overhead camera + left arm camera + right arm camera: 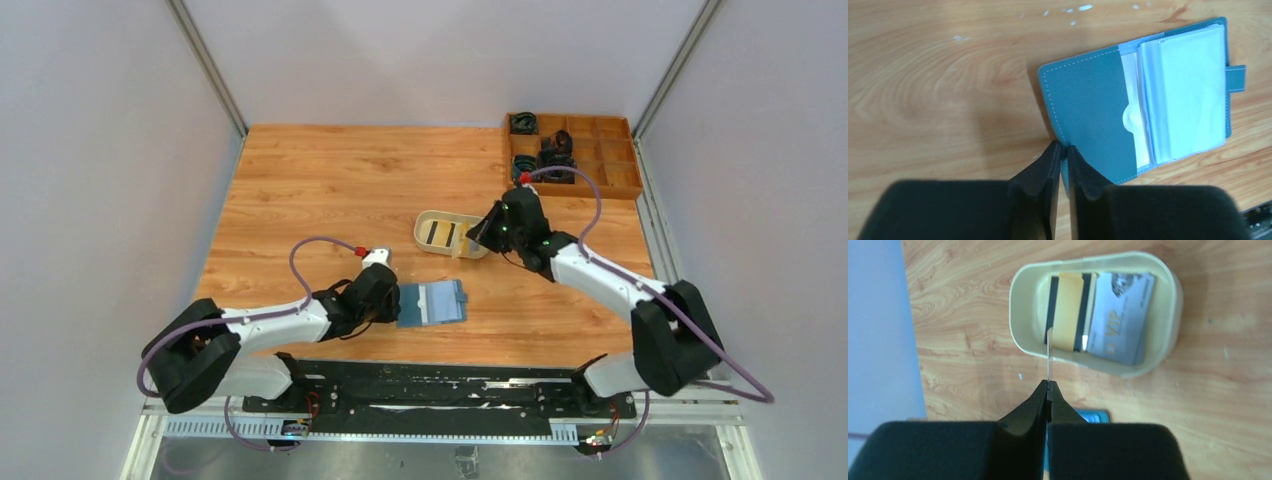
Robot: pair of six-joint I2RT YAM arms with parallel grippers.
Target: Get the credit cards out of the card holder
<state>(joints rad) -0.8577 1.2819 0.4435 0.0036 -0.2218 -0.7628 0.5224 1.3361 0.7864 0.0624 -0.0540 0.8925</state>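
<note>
The teal card holder [432,302] lies open on the table; its pale inner sleeves [1188,95] and closing tab [1235,78] face up. My left gripper [1062,147] is starting to open at its left cover's near edge [388,300]. My right gripper [1048,384] is shut on a thin credit card [1049,352], seen edge-on, held just above the near rim of the beige oval tray [1168,330]. In the tray lie a tan card with dark stripes [1066,312] and a whitish card [1120,315]. My right gripper is at the tray's right end [482,232].
A wooden compartment box [600,178] with dark items stands at the back right corner. Grey walls close in the table on both sides and at the back. A corner of the card holder [1093,416] shows behind my right fingers.
</note>
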